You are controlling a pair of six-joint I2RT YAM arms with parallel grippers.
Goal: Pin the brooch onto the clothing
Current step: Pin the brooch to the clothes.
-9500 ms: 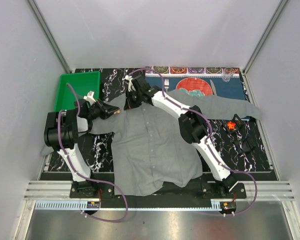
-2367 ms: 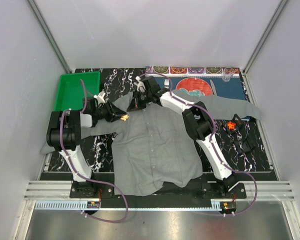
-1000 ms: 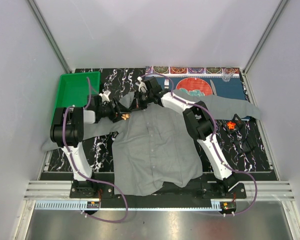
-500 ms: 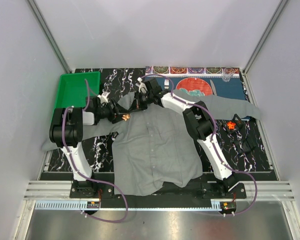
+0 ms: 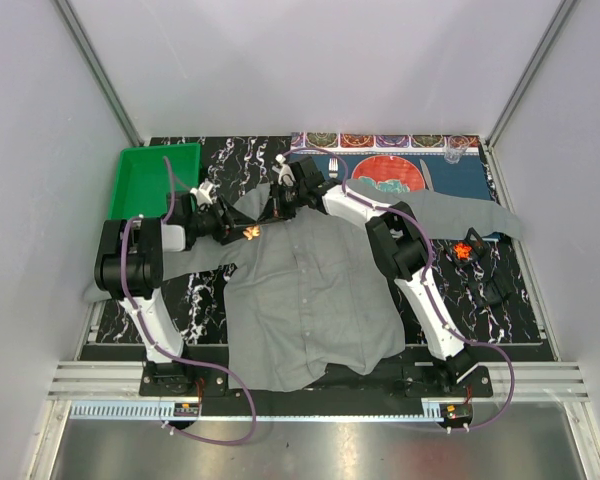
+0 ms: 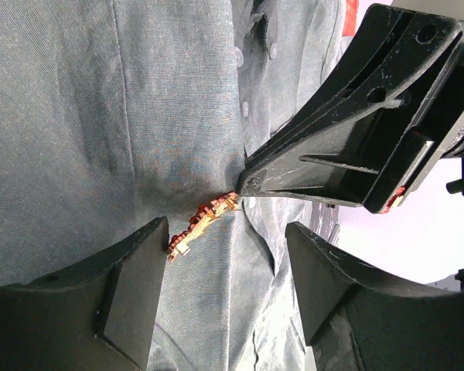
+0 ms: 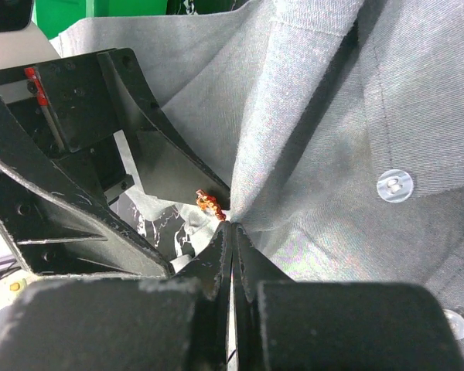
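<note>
I see tight room far-centre: left gripper (image 5: pixel 238 229) & right gripper (image 5: pixel 270 212) tips nearly meet. Green tray (image 5: pixel 150 180) blocks far-left corner. Open over shirt (image 5: pixel 310 300) nr table middle.
</note>
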